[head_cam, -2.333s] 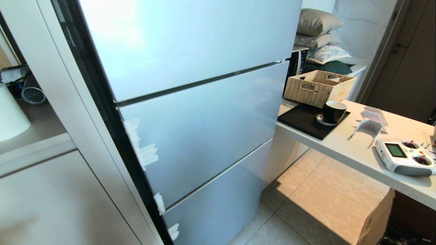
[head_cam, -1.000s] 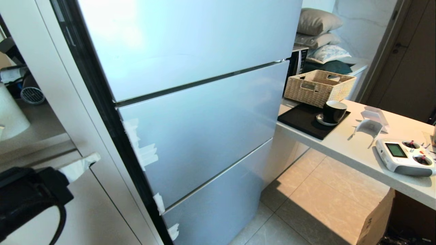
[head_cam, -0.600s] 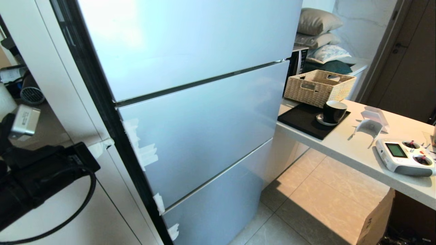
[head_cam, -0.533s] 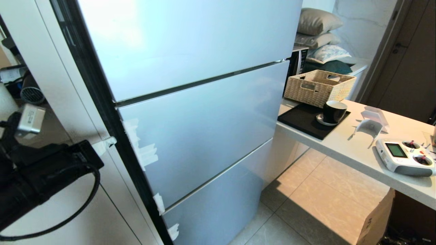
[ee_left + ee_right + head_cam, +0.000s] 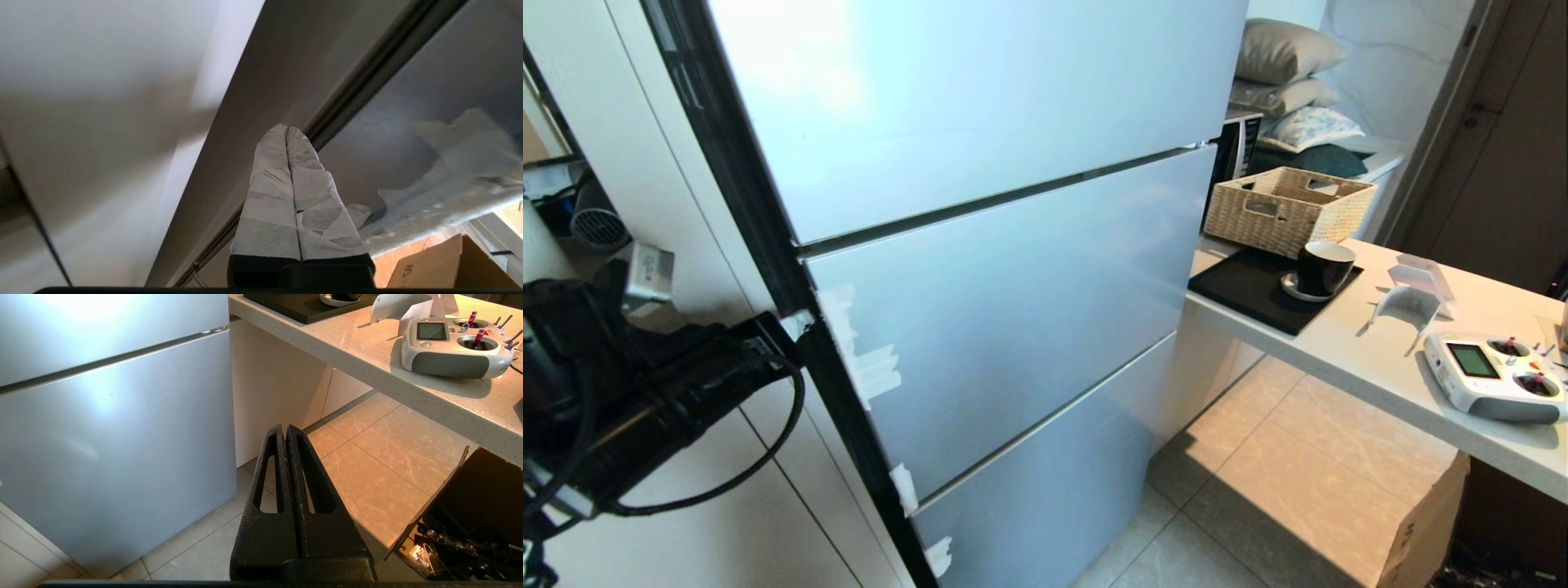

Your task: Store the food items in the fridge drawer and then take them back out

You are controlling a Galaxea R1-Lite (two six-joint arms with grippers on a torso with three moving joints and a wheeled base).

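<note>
The silver fridge (image 5: 1013, 302) stands with all its doors closed, so the fridge drawer is hidden behind them. No food items are in view. My left gripper (image 5: 799, 322) reaches in from the left, its white-taped fingers pressed together and empty. Their tip is at the dark left edge of the middle door, beside the white tape patches (image 5: 866, 367). In the left wrist view the shut left gripper (image 5: 287, 130) points at the dark seam along the door edge (image 5: 351, 94). My right gripper (image 5: 284, 428) hangs shut and empty above the tiled floor, outside the head view.
A white cabinet (image 5: 686, 506) stands left of the fridge. To the right, a counter (image 5: 1380, 359) carries a wicker basket (image 5: 1286, 208), a black cup (image 5: 1323, 268) on a dark tray, and a remote controller (image 5: 1494, 376). A cardboard box (image 5: 1421, 531) sits under it.
My left arm has come into view from the lower left and moved up and right, bringing its shut fingertips to the fridge's left edge. The fridge stays closed.
</note>
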